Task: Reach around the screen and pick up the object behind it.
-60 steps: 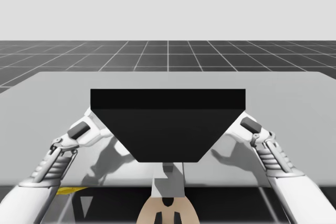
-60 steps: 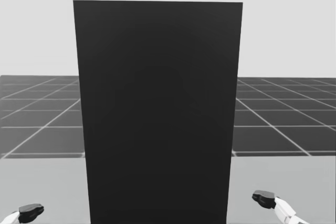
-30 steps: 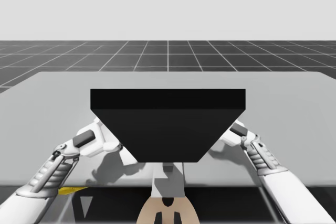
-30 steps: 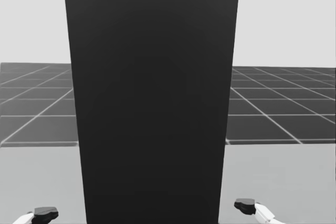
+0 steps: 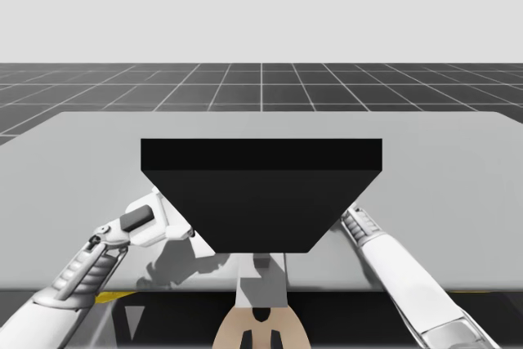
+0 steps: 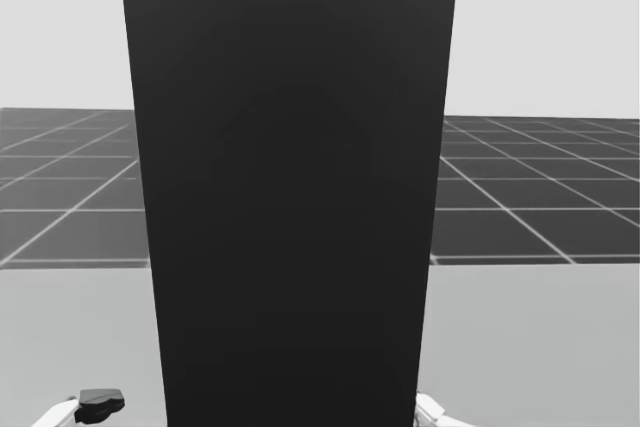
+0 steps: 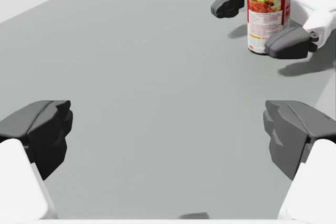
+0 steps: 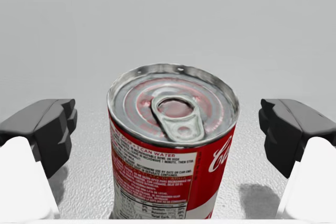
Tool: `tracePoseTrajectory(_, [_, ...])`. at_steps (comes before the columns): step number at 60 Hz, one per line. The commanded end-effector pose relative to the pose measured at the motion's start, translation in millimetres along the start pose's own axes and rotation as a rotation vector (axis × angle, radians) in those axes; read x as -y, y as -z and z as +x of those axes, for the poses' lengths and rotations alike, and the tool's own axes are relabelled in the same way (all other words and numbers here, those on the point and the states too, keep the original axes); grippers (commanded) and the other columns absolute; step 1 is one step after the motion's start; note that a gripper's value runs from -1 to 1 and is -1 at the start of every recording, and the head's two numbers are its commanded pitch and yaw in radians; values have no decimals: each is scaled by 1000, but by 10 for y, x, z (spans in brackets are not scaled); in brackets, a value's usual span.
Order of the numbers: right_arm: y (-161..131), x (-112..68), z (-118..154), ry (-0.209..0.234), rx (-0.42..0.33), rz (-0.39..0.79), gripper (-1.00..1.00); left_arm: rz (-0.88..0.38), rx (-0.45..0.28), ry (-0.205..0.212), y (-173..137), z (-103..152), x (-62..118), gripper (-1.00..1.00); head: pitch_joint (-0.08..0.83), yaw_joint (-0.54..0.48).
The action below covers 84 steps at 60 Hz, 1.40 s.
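A tall black screen [image 5: 261,194] stands mid-table and blocks most of the head view [image 6: 290,197]. Behind it stands an upright red can with a silver pull-tab lid [image 8: 173,129]. My right gripper [image 8: 168,135] is open around the can, with a gap showing on each side. The left wrist view shows the same can [image 7: 269,17] between the right gripper's dark fingers [image 7: 291,43]. My left gripper [image 7: 168,140] is open over bare table, well short of the can. It sits at the screen's left edge [image 5: 176,225]. My right forearm [image 5: 384,255] runs in behind the screen.
The grey table [image 5: 458,169] stretches wide on both sides of the screen and beyond it. Its front edge lies close to my torso. A dark grid floor [image 5: 261,87] lies past the far edge. One dark fingertip [image 6: 100,401] shows low beside the screen.
My right arm has swung inward, and its gripper has gone behind the screen. My left gripper has edged toward the screen's left side. My head has turned, shifting the screen in its view.
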Motion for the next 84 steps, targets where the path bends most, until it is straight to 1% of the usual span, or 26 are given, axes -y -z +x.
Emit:
tracePoseTrajectory(1, [92, -43, -200, 19, -44, 27, 839, -2, -4, 5, -17, -19, 14, -1000, 134, -55])
tracePoseTrajectory(2, [90, -54, -216, 23, -48, 29, 1000, -2, -3, 6, -18, -17, 17, -1000, 134, -55])
tracePoseTrajectory(4, [90, -58, -220, 15, -48, 32, 1000, -2, -4, 8, -21, -17, 16, -1000, 134, -55])
tracePoseTrajectory(7, [84, -60, -223, 26, -47, 31, 1000, -3, -3, 11, -19, -10, 20, -1000, 134, -55])
tracePoseTrajectory(11, [50, -49, -203, 26, -39, 29, 1000, -3, -4, 16, -17, 0, 20, -1000, 133, -56])
tracePoseTrajectory(18, [-90, -22, -83, -1, -23, 9, 1000, 2, -6, 22, -18, 11, 7, -1000, 132, -57])
tracePoseTrajectory(19, [-147, -5, -29, -17, -17, -3, 1000, 4, -6, 21, -18, 14, 0, -1000, 132, -57])
tracePoseTrajectory(21, [-189, 6, 6, -19, -9, -8, 1000, 8, -6, 21, -21, 15, -7, -1000, 132, -58])
tracePoseTrajectory(26, [-401, 82, 150, -58, 6, -54, 1000, 16, -5, 21, -25, 22, -30, -1000, 129, -61])
tracePoseTrajectory(30, [-558, 133, 229, -78, 11, -82, 1000, 22, -1, 20, -32, 30, -46, -1000, 127, -61])
tracePoseTrajectory(32, [-611, 149, 250, -78, 15, -91, 1000, 23, -1, 20, -34, 31, -49, -1000, 127, -61])
tracePoseTrajectory(39, [-935, 263, 322, -104, 17, -154, 1000, 30, 1, 23, -43, 49, -65, -1000, 124, -60])
tracePoseTrajectory(48, [-1280, 371, 351, -117, 17, -221, 1000, 39, 0, 28, -61, 73, -86, -1000, 125, -59])
tracePoseTrajectory(50, [-1407, 401, 387, -121, 27, -242, 1000, 40, 1, 28, -65, 80, -90, -1000, 126, -58])
tracePoseTrajectory(56, [-1563, 428, 468, -133, 39, -272, 1000, 42, 0, 30, -62, 88, -91, -1000, 125, -59])
tracePoseTrajectory(63, [-1662, 432, 644, -158, 72, -298, 1000, 46, 2, 31, -52, 96, -93, -1000, 123, -61])
tracePoseTrajectory(64, [-1673, 436, 709, -167, 86, -306, 1000, 47, 2, 31, -51, 97, -94, -1000, 123, -61])
tracePoseTrajectory(70, [-1689, 444, 877, -181, 122, -323, 1000, 48, 1, 33, -54, 99, -93, -1000, 121, -61])
tracePoseTrajectory(71, [-1699, 451, 978, -196, 137, -327, 1000, 49, 0, 34, -60, 102, -95, -1000, 121, -60])
tracePoseTrajectory(74, [-1705, 453, 1054, -205, 144, -332, 1000, 51, 0, 35, -66, 106, -97, -1000, 120, -60])
tracePoseTrajectory(75, [-1716, 462, 1129, -224, 147, -337, 1000, 53, 1, 35, -73, 110, -100, -1000, 120, -59])
tracePoseTrajectory(78, [-1732, 466, 1217, -237, 152, -341, 1000, 55, 1, 37, -79, 115, -103, -1000, 119, -58])
tracePoseTrajectory(79, [-1750, 476, 1316, -252, 162, -348, 1000, 57, 2, 37, -84, 119, -106, -1000, 119, -56])
tracePoseTrajectory(81, [-1761, 479, 1384, -258, 170, -352, 1000, 58, 2, 37, -86, 121, -108, -1000, 119, -56])
tracePoseTrajectory(82, [-1779, 483, 1484, -273, 181, -359, 1000, 60, 2, 38, -88, 124, -110, -1000, 120, -56])
tracePoseTrajectory(84, [-1791, 485, 1550, -280, 187, -364, 1000, 60, 3, 38, -89, 125, -112, -1000, 120, -56])
